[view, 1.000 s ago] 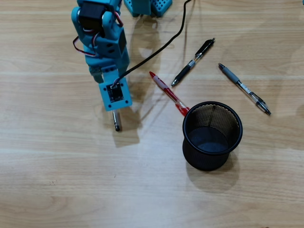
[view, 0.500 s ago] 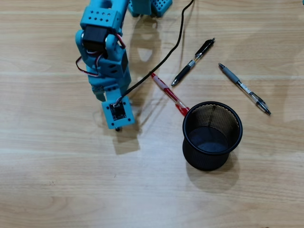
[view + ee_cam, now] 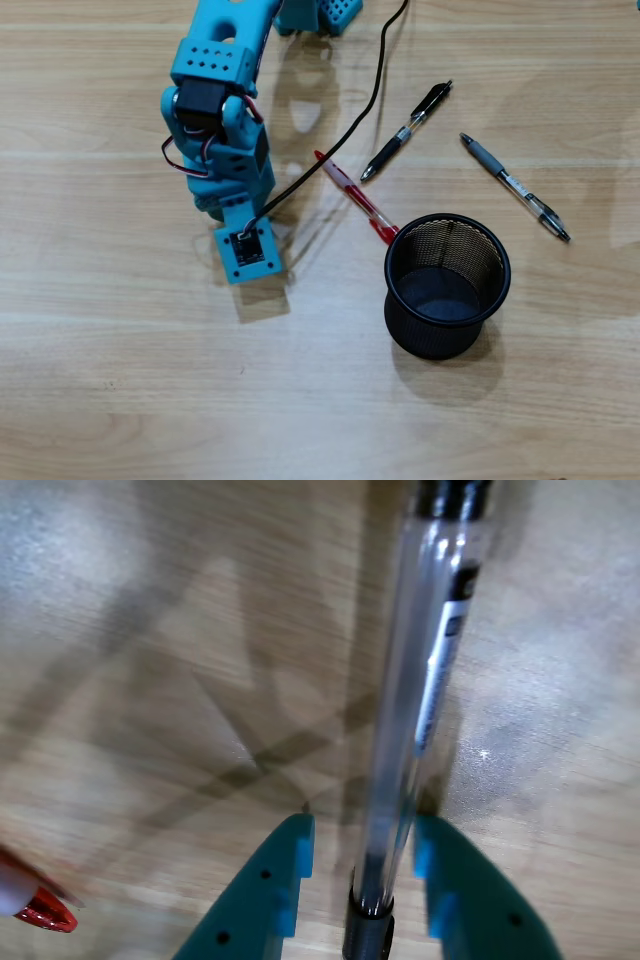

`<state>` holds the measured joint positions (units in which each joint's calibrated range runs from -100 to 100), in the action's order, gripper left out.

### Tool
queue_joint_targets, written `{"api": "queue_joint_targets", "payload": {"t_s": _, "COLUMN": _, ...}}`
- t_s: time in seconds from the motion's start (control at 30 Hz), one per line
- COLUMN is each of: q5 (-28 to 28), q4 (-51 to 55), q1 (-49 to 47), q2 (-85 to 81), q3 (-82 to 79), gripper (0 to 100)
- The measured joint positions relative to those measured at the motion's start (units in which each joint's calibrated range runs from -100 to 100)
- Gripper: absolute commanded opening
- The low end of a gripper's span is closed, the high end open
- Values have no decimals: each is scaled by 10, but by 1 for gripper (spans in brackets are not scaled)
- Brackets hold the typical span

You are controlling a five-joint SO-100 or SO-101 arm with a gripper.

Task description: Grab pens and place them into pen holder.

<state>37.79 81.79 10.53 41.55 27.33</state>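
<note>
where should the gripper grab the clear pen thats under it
Take the clear pen across its thin barrel, coming straight down from above. It lies flat on the table, and in the wrist view the gripper already straddles the barrel near one end, one finger on each side.

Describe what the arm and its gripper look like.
The arm is teal plastic, blocky, with black motors set in and a perforated top plate. Red, white and black wires loop at its side; a black cable runs to the wrist camera. The gripper has two teal fingers.

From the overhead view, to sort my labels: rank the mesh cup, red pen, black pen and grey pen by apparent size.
1. pen holder, clearly largest.
2. grey pen, black pen and red pen: similar lengths, and the cup hides the red pen's end, so unranked.
</note>
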Motion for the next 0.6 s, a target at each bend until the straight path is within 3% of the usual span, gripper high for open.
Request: {"api": "queue_joint_targets", "payload": {"t_s": 0.6, "q5": -1, "q4": 2, "q1": -7, "q2": -80, "q3": -8, "gripper": 2}}
